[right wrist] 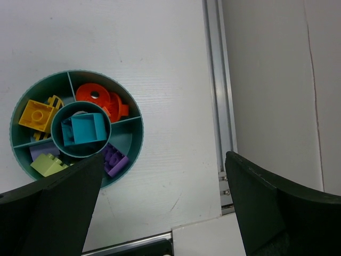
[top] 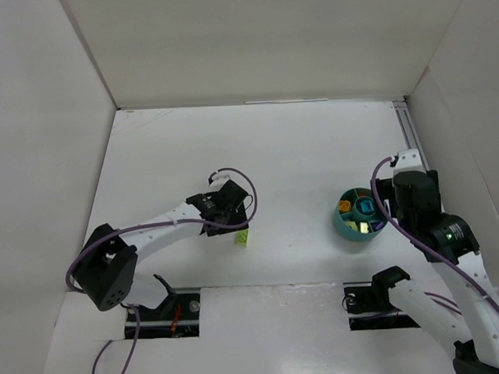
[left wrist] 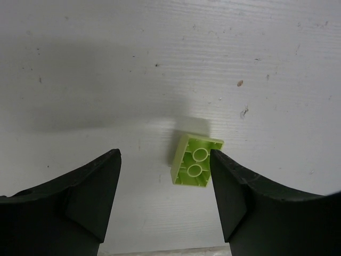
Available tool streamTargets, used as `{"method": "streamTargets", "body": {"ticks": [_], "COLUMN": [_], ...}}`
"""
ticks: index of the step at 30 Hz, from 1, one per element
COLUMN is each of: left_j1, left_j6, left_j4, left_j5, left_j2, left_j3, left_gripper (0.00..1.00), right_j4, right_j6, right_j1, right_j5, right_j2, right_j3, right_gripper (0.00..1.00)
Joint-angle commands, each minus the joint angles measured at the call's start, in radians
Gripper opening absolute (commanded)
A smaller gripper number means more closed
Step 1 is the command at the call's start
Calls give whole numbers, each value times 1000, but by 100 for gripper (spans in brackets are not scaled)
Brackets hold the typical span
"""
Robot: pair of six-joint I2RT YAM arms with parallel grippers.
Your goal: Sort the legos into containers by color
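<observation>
**A:** Left side?

**B:** left fingers (top: 233, 221) are spread and gripping nothing. A loose lime brick (left wrist: 194, 160) lies on the counter (left wrist: 106, 64) between them, hollow underside up. Its right edge meets the right fingertip; I can't tell whether it touches or stops just short. The left fingertip is well apart from it.

**A:** Does the top view confirm?

**B:** Partly. The brick shows just past the wrist, but the fingertips are hard to make out against the dark body.

**A:** Right side?

**B:** right fingers (right wrist: 164, 157) are spread wide with nothing between them, above the counter. The teal bowl (right wrist: 106, 74) sits at the left, its lower rim cut off by the left finger.

**A:** Contents?

**B:**
- Left wedge: yellow brick (right wrist: 34, 114), plus a striped bit I can't identify.
- Lower-left wedge: second lime brick (right wrist: 48, 164) on a pale lilac one, both partly hidden.
- Centre cup: teal brick (right wrist: 85, 129).
- Top wedge: orange pieces (right wrist: 101, 98).
- Lower-right wedge: purple brick (right wrist: 113, 158).

A metal rail (right wrist: 216, 80) runs to the right of the bowl.
</observation>
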Motion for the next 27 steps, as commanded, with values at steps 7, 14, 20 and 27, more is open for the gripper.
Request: {"method": "streamTargets", "body": {"ticks": [7, 14, 20, 27], "left_j1": [-4, -53, -53, -62], "left_j6": [26, 35, 26, 17], "left_j4": [132, 162, 105, 105], "left_j5": [71, 83, 46, 48], "left_j2": [22, 65, 126, 126], "left_j3": [1, -11, 8, 40], "left_gripper": [63, 61, 43, 13], "right_j4": [46, 46, 46, 46], "right_j6": [-6, -6, -6, -6], "right_j1": [-3, -3, -3, -3], "right_j5": [-29, -29, -29, -29], "right_j2": [-21, -21, -21, -21], "right_j3": [-12, -21, -21, -21], "right_gripper": [100, 100, 100, 100]}}
